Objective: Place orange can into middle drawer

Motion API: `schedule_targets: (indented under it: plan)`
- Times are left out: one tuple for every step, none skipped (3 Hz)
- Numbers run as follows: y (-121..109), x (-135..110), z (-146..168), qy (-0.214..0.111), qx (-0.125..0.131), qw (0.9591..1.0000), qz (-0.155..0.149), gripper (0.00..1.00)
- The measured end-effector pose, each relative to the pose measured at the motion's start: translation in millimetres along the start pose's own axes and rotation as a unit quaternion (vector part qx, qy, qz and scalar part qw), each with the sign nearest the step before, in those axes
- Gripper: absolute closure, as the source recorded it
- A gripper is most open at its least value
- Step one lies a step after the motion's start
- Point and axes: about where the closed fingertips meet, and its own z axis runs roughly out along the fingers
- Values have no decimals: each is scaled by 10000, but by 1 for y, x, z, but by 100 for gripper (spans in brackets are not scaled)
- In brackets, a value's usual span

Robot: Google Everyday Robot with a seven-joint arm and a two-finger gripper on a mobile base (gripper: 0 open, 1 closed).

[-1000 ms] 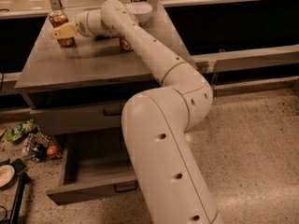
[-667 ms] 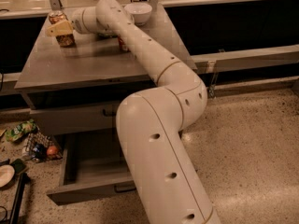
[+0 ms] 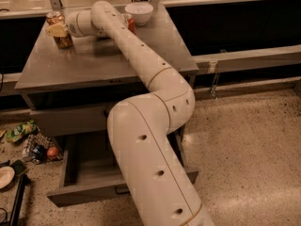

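The orange can (image 3: 62,38), with mottled brown-gold print and a silver top, stands upright at the far left corner of the grey cabinet top (image 3: 94,62). My gripper (image 3: 56,29) is at the can, level with its upper half, at the end of the arm reaching across the top. The middle drawer (image 3: 80,195) is pulled out low at the front of the cabinet, and its inside is bare. The arm's large lower link hides the drawer's right part. The drawer above it (image 3: 70,120) is closed.
A brighter red-orange can (image 3: 130,22) and a white bowl (image 3: 139,12) stand at the back of the top, behind the arm. Snack bags and small items (image 3: 33,142) lie on the floor left of the open drawer. A speckled floor stretches to the right.
The gripper stays at the orange can. The arm has shifted a little. The can still stands on the cabinet top, and the drawer stays open.
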Motion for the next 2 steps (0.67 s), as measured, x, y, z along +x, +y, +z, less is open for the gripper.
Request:
schedule_targets:
  plan:
    - [5,5,1,29,-185,9998,-82,76]
    - [2,-9,-28,-252,-368,9989,-118,98]
